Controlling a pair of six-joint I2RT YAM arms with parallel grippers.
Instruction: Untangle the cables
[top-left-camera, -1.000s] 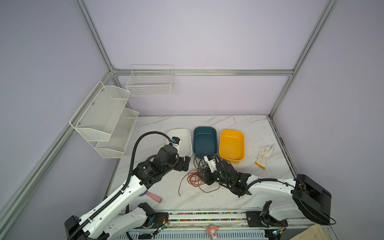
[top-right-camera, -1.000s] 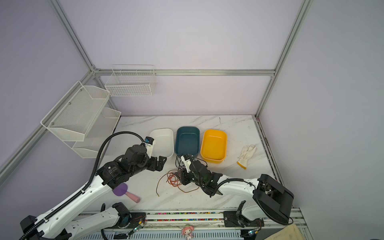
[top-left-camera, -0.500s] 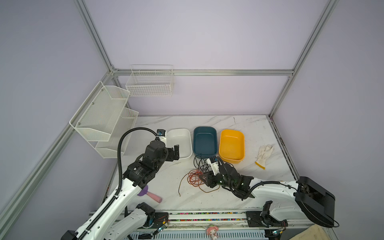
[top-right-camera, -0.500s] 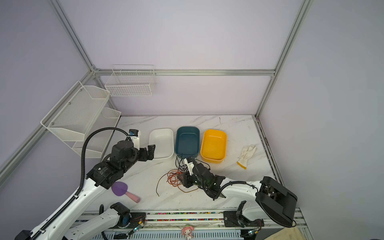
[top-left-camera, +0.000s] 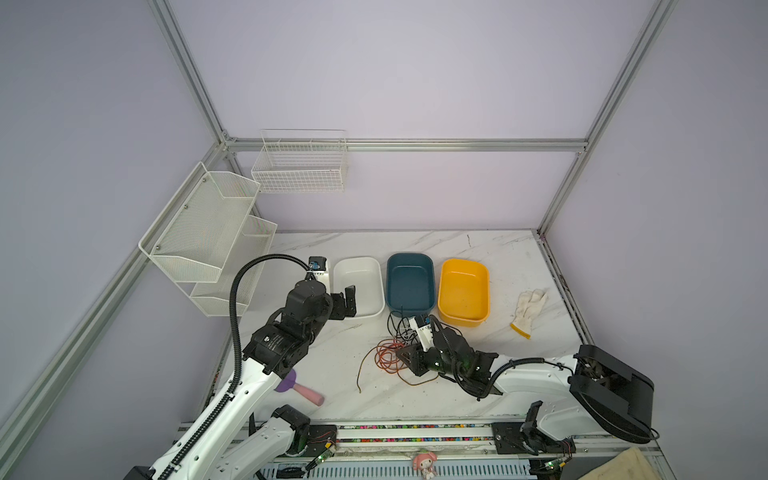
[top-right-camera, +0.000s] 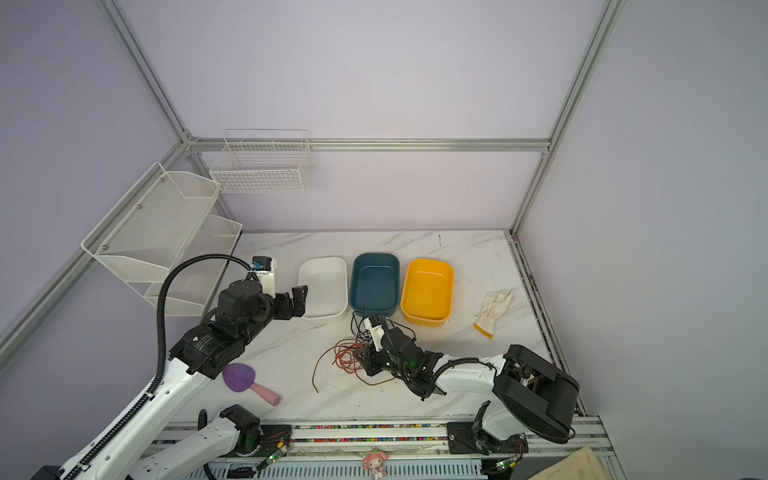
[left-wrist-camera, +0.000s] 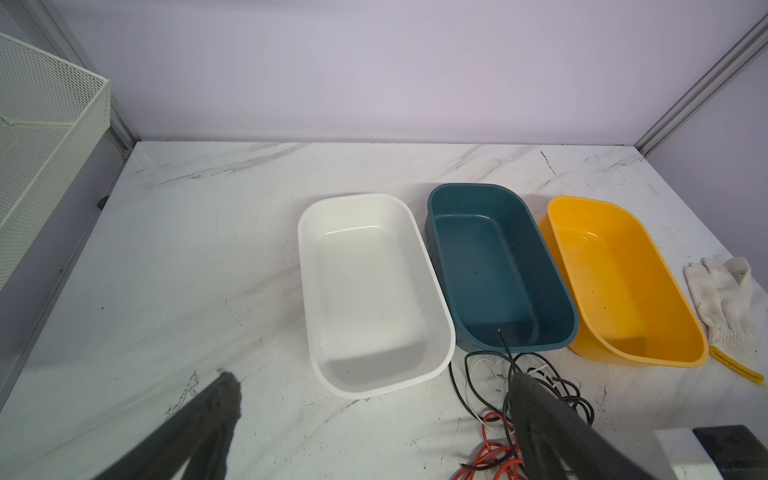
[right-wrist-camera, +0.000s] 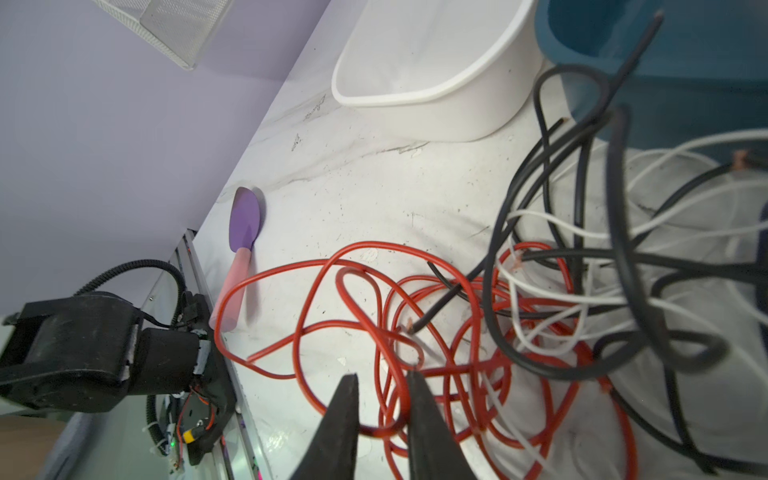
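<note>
The left gripper (top-left-camera: 345, 301) has pulled away. A second ago it hung just in front of the white bin (top-left-camera: 358, 266), close to the cables (top-left-camera: 390, 357). Now it sits up beside the bin's near left corner, well apart from the tangle, with its arm drawn back leftward. Most of that retreat came in the first half-second.

On the other side, the right gripper (right-wrist-camera: 382, 376) has sunk a little toward the front, down into the red loops. Its jaws have narrowed sharply. A single red strand (right-wrist-camera: 400, 397) now runs between the fingers (right-wrist-camera: 428, 424), with a small gap still showing.
</note>
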